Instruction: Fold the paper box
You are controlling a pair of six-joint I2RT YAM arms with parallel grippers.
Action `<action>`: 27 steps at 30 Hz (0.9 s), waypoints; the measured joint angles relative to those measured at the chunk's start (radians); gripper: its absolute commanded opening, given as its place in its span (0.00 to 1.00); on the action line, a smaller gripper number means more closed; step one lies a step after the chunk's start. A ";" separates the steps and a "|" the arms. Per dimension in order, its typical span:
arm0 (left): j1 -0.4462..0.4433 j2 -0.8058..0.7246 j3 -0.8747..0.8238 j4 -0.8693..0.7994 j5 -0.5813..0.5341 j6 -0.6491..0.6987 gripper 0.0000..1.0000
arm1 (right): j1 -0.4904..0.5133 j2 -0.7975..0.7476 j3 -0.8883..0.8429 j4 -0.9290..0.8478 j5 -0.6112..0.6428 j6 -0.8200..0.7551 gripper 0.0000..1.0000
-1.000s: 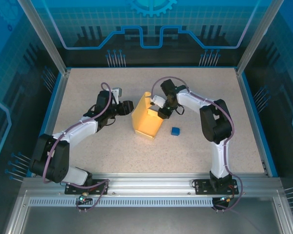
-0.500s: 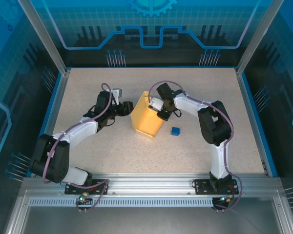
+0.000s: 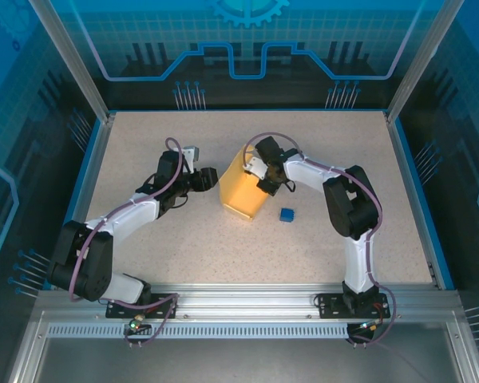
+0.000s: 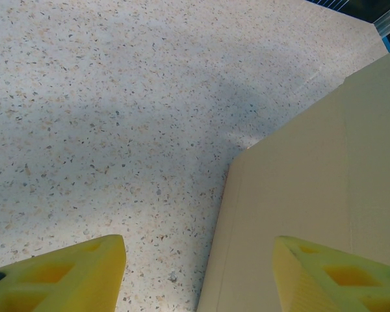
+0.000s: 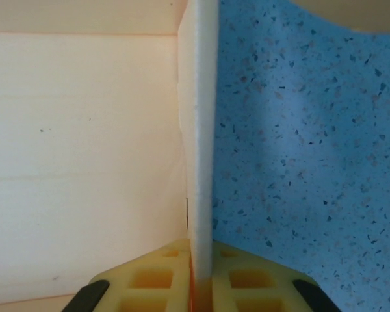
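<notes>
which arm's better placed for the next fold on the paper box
Right, probably: the right gripper is shut on a wall of the paper box; the left gripper stands open beside it.

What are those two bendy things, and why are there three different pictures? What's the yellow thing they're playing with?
Those are two robot arms bolted to the near edge of a speckled table. Each ends in a gripper, a kind of two-finger hand. One picture comes from a camera high above, looking down on both arms. The other two come from little cameras on the wrists, so you see each gripper's yellow fingers up close. On the table stands the paper box, pale yellow cardboard partly folded up, and near it sits a tiny blue cube. The right gripper is shut on one thin wall of the paper box, pinching it. The left gripper is open beside the box's other side, holding nothing.
</notes>
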State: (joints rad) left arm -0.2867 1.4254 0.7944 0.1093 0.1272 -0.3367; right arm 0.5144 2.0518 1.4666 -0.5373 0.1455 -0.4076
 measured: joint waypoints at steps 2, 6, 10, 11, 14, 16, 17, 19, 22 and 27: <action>0.000 0.000 0.000 0.000 0.000 0.000 0.62 | -0.005 -0.005 -0.005 0.000 -0.010 0.011 0.21; 0.000 0.000 0.000 0.000 0.000 0.000 0.62 | -0.017 -0.014 -0.008 -0.010 -0.047 0.034 0.29; 0.000 0.000 0.000 0.000 0.000 0.000 0.62 | -0.027 -0.019 -0.008 -0.016 -0.080 0.054 0.34; 0.000 0.000 0.000 0.000 0.000 0.000 0.62 | -0.029 -0.021 -0.009 -0.015 -0.089 0.060 0.35; 0.000 0.000 0.000 0.000 0.000 0.000 0.62 | -0.033 -0.032 -0.016 -0.018 -0.113 0.071 0.39; 0.000 0.000 0.000 0.000 0.000 0.000 0.62 | -0.036 -0.038 -0.017 -0.018 -0.129 0.079 0.41; 0.000 0.000 0.000 0.000 0.000 0.000 0.62 | -0.038 -0.043 -0.019 -0.016 -0.136 0.087 0.43; 0.000 0.000 0.000 0.000 0.000 0.000 0.62 | -0.046 -0.056 -0.028 -0.010 -0.159 0.103 0.47; 0.000 0.000 0.000 0.000 0.000 0.000 0.62 | -0.064 -0.082 -0.041 -0.002 -0.204 0.139 0.50; 0.000 -0.002 -0.007 0.000 0.000 0.000 0.63 | -0.093 -0.173 -0.096 0.048 -0.260 0.244 0.50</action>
State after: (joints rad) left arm -0.2867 1.4235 0.7876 0.1093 0.1268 -0.3363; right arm 0.4213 1.8790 1.3705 -0.4896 -0.1146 -0.1635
